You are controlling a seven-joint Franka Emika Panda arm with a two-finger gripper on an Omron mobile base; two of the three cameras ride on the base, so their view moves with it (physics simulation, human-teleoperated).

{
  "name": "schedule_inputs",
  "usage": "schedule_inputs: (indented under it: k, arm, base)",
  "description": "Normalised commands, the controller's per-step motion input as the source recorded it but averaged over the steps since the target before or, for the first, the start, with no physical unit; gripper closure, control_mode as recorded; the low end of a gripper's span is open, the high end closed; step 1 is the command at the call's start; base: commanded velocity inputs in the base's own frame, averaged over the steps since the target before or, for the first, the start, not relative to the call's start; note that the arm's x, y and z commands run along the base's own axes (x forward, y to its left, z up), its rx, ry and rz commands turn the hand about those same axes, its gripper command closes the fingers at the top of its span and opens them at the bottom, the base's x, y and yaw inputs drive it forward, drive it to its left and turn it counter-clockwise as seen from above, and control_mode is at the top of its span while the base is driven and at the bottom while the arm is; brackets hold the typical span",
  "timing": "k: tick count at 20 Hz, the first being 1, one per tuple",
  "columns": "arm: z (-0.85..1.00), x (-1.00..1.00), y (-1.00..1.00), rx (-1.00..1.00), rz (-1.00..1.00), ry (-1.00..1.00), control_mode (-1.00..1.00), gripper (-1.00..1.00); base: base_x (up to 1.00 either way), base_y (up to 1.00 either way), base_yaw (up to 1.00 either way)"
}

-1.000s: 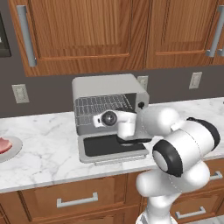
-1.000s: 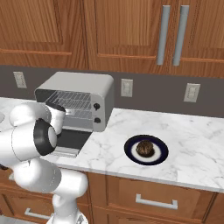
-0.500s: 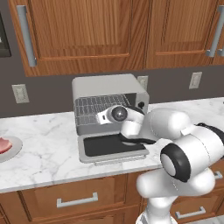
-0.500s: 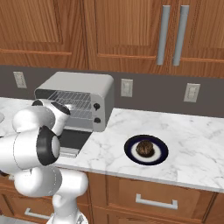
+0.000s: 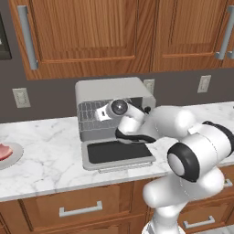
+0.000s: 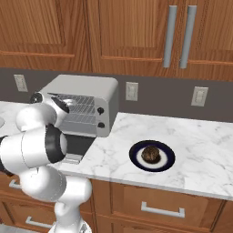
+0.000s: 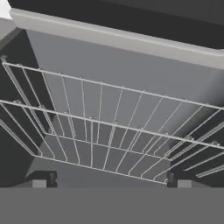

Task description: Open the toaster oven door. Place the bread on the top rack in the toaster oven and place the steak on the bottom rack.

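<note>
The toaster oven (image 5: 114, 91) stands at the back of the counter. Its door (image 5: 116, 153) lies folded down flat in front. My gripper (image 5: 100, 114) hovers above the door at the oven's mouth, open and empty. Through the hand view the fingertips (image 7: 43, 179) frame the wire racks (image 7: 105, 131) close ahead. From the right side the top rack (image 6: 84, 105) and bottom rack (image 6: 82, 119) show inside the oven (image 6: 86, 91). The steak (image 5: 3, 151) lies on a plate at the far left. The bread (image 6: 151, 154) sits on a dark plate to the oven's right.
The steak's pale plate (image 5: 13, 157) is at the counter's left edge; the bread's dark blue plate (image 6: 136, 161) lies on bare marble. Wooden cabinets (image 5: 91, 32) hang above the oven. Wall outlets (image 6: 132, 91) sit behind it.
The hand has risen a little from over the open door and turned toward the oven's mouth, while the elbow swung to the right. The jaws stayed open.
</note>
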Motion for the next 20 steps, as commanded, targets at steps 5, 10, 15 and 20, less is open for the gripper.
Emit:
schedule_inputs:
  k: [5,10,15,20]
  arm:
    - [-0.55,0.25,0.00,-0.03,0.00,0.00,-1.00,-1.00]
    - [-0.68,0.05,0.00,-0.01,0.00,-0.02,-1.00,-1.00]
    - [-0.04,0.33,0.00,0.00,-0.01,-0.11,-1.00,-1.00]
    - [-0.45,0.33,-0.03,0.00,-0.02,-0.04,-1.00,-1.00]
  base:
    - [0.00,0.00,0.00]
    - [0.00,0.00,0.00]
    - [0.00,0.00,0.00]
    - [0.00,0.00,0.00]
